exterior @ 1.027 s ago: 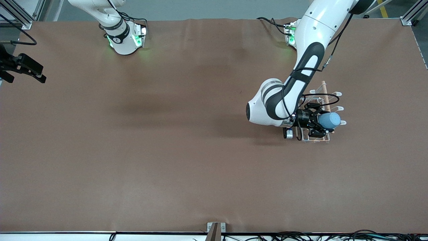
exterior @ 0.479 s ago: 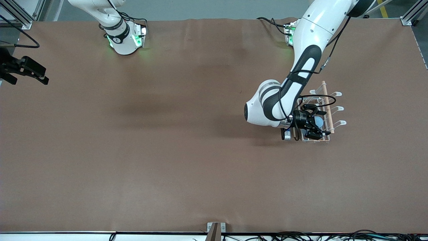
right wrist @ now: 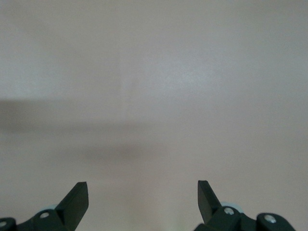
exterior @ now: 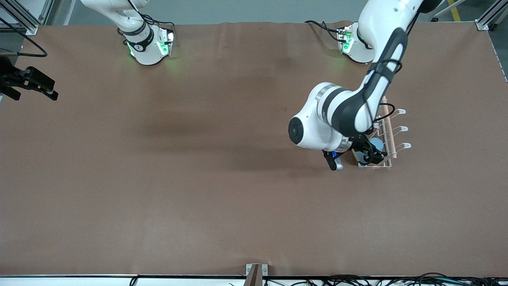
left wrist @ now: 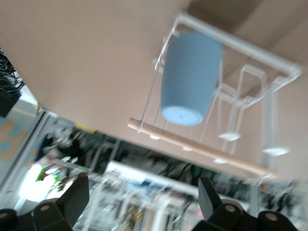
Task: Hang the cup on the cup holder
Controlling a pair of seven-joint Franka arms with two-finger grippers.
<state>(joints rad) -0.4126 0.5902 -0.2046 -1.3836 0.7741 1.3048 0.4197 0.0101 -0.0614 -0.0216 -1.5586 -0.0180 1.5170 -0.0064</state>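
Observation:
The light-blue cup [exterior: 376, 143] sits on the white wire cup holder [exterior: 400, 129], on the row of pegs that faces the right arm's end. In the left wrist view the cup [left wrist: 190, 79] hangs mouth-first over a peg, its closed base toward the wooden top rod [left wrist: 192, 147]. My left gripper [exterior: 370, 155] is over the rack's end nearer the front camera. It is open and empty [left wrist: 143, 190]. My right gripper [exterior: 31, 81] waits open at the right arm's end of the table, over bare brown cloth [right wrist: 143, 192].
The brown cloth covers the whole table [exterior: 198, 178]. The three pegs [exterior: 403, 128] facing the left arm's end of the rack stand free. A small metal bracket [exterior: 256, 272] sits at the table edge nearest the front camera.
My left gripper carried the cup sideways over the rack, set it on a peg and let go. Its wrist has since turned and drawn back a little. The right gripper barely moved.

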